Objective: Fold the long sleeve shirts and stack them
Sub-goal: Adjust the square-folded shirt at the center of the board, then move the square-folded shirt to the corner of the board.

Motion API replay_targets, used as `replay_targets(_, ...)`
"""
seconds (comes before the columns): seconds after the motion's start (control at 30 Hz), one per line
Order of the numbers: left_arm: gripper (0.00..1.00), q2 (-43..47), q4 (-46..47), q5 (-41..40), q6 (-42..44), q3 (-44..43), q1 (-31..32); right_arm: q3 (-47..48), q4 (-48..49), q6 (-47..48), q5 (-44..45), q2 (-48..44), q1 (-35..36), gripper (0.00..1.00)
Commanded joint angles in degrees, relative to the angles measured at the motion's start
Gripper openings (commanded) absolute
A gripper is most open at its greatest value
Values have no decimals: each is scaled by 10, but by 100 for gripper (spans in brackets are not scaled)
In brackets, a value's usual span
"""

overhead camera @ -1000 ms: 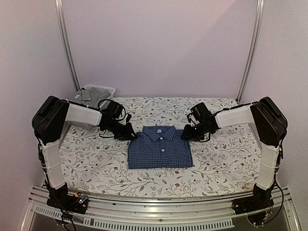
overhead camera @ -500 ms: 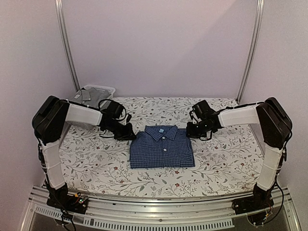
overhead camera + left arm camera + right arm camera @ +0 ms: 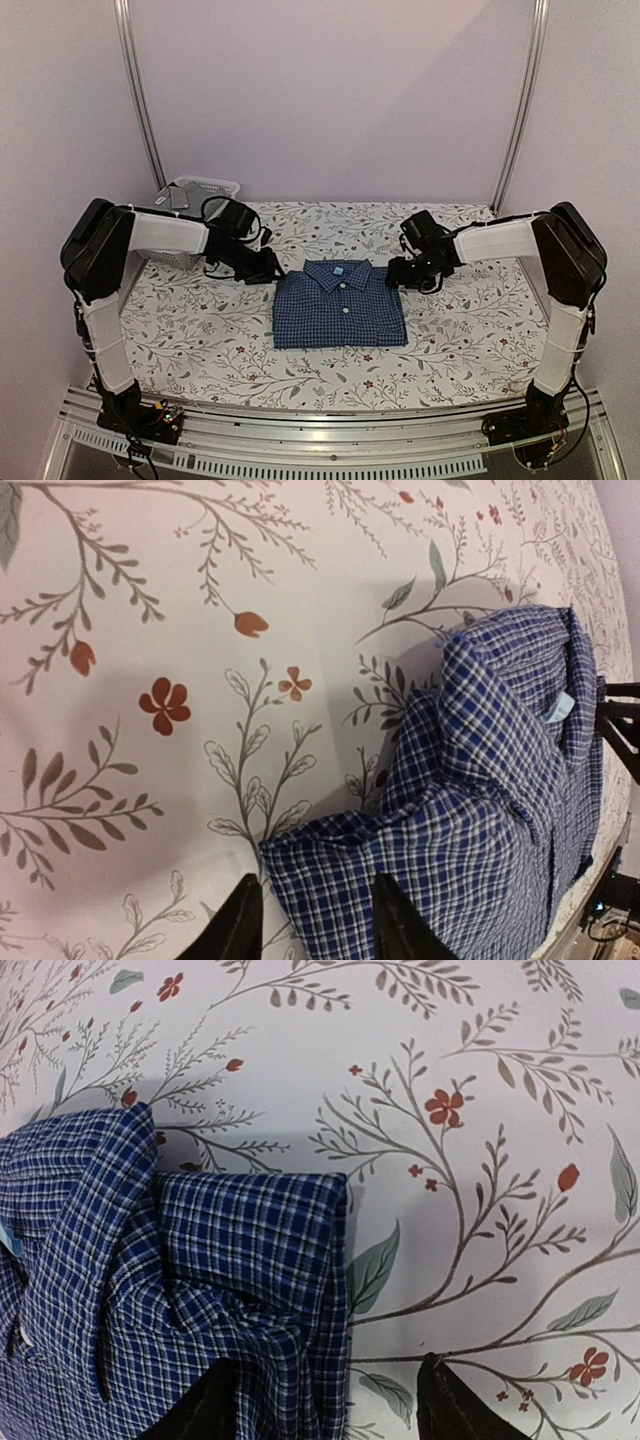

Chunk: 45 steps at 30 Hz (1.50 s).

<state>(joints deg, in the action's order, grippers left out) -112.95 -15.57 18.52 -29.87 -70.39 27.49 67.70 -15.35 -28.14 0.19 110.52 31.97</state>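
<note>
A dark blue checked long sleeve shirt [image 3: 340,305] lies folded into a neat rectangle, collar toward the back, on the flowered table cover. My left gripper [image 3: 268,270] sits at its back left corner. In the left wrist view that gripper [image 3: 315,925] is open, one finger on the cover and the other over the shirt's [image 3: 480,810] corner. My right gripper [image 3: 396,275] is at the back right corner. In the right wrist view it [image 3: 335,1410] is also open and straddles the shirt's [image 3: 200,1260] folded side edge. Grey shirt cloth [image 3: 176,199] lies in a basket at back left.
A white slotted basket [image 3: 212,186] stands at the back left corner, partly behind my left arm. The flowered table cover [image 3: 470,330] spreads on both sides of the shirt. Metal uprights [image 3: 140,100] rise at the back corners.
Both grippers closed on the shirt's back corners, then opened. The folded shirt has slid a little to the right, and my right gripper has followed it.
</note>
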Motion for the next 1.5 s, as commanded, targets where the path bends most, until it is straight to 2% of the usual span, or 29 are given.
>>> replay_targets(0.0,48,67,-22,-24,17,-7,-11,24,-44,10,50,-64,21,77)
replay_targets(0.03,53,79,-24,-27,19,-4,-14,31,-54,11,57,-69,31,90)
replay_targets(0.07,58,91,-27,-30,20,-1,-16,39,-62,11,65,-76,42,97)
replay_targets(0.2,76,135,-38,-44,27,11,-20,69,-73,8,71,-83,94,99)
replay_targets(0.4,85,185,-43,-44,27,28,-24,99,13,11,-93,-52,148,99)
replay_targets(0.63,88,221,-53,-51,26,39,-25,143,97,-23,-229,38,165,99)
replay_targets(0.8,88,237,-59,-56,28,46,-25,149,143,-60,-270,93,165,99)
replay_targets(1.1,88,243,-65,-59,29,49,-28,122,149,-79,-255,139,142,99)
replay_targets(1.47,88,244,-74,-59,27,44,-29,58,131,-21,-264,106,16,99)
